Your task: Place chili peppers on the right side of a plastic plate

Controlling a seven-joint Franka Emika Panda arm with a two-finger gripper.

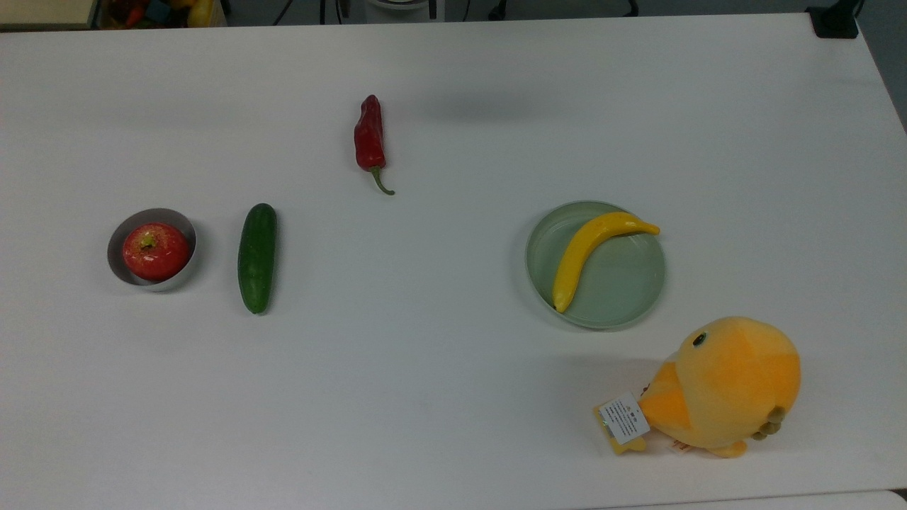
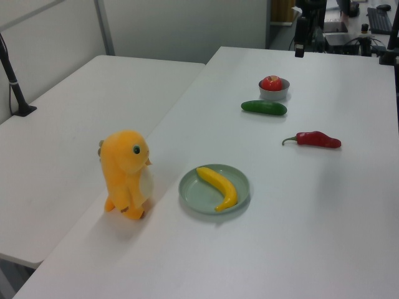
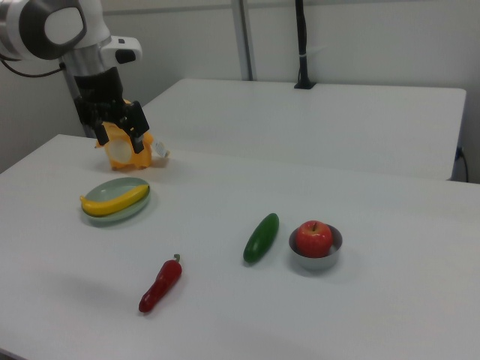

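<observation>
End effector [image 3: 120, 133] is hanging open and empty above the desk [image 1: 453, 397]. Chili pepper [image 1: 370, 136] is lying well apart from the plastic plate [image 1: 623, 297]. Risk: banana [image 1: 592, 249] is occupying the plate; the pepper's glossy taper could slip.

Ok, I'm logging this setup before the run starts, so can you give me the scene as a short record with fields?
surface: white table
chili pepper: lying on the bare table, apart from everything else, green stem toward the top view's bottom
plastic plate: pale green, holds a yellow banana
cucumber: flat on the table beside the metal bowl
apple: red, sitting in the metal bowl
plush toy: orange, standing near the plate
gripper: in the air, in front of the plush toy in the right view, jaws open, holding nothing
task state: chili not yet picked up
</observation>
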